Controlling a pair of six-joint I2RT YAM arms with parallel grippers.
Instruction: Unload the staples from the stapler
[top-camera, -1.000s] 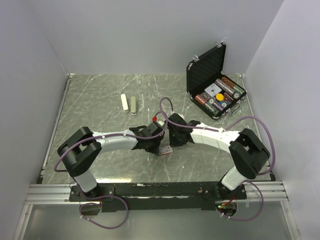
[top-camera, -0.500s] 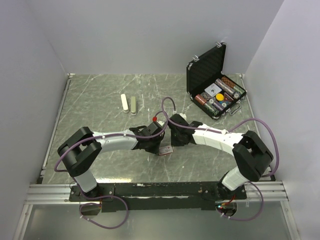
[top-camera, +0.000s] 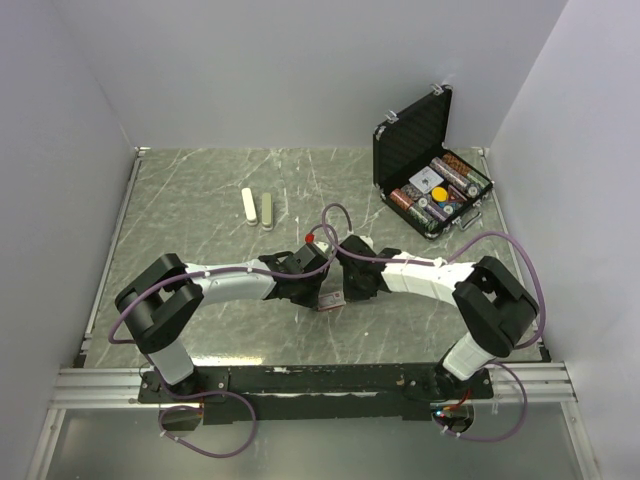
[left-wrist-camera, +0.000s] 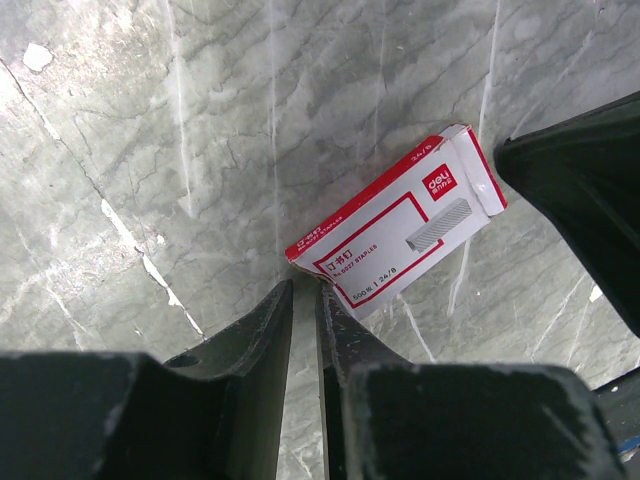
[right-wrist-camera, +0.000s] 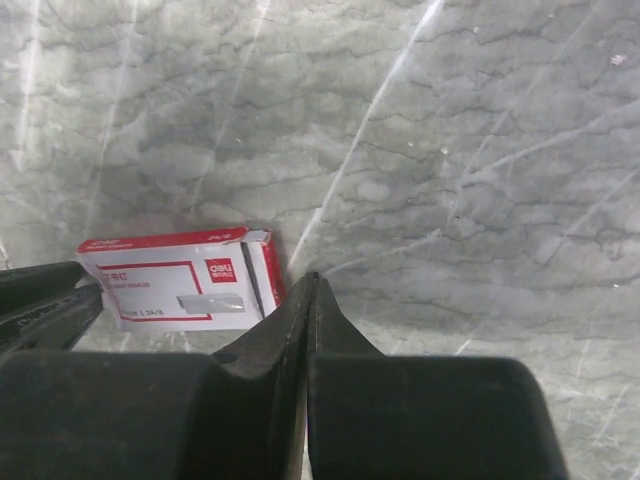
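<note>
Table (top-camera: 190, 180): grey-green marbled top with pale scratches, white walls on three sides
Flat box (left-wrist-camera: 400, 235): white card with red border and red end flap, printed staple-strip picture, lying flat and slantwise on the table
Black case (top-camera: 412, 135): far right corner, lid upright, metal latches; tray holds rows of chips (top-camera: 458, 170), one yellow disc (top-camera: 439, 193)

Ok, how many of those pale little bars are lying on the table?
2. They lie side by side left of centre, toward the table's far edge: a white bar and a beige bar just right of it. Others could be hidden under the arms.
</note>
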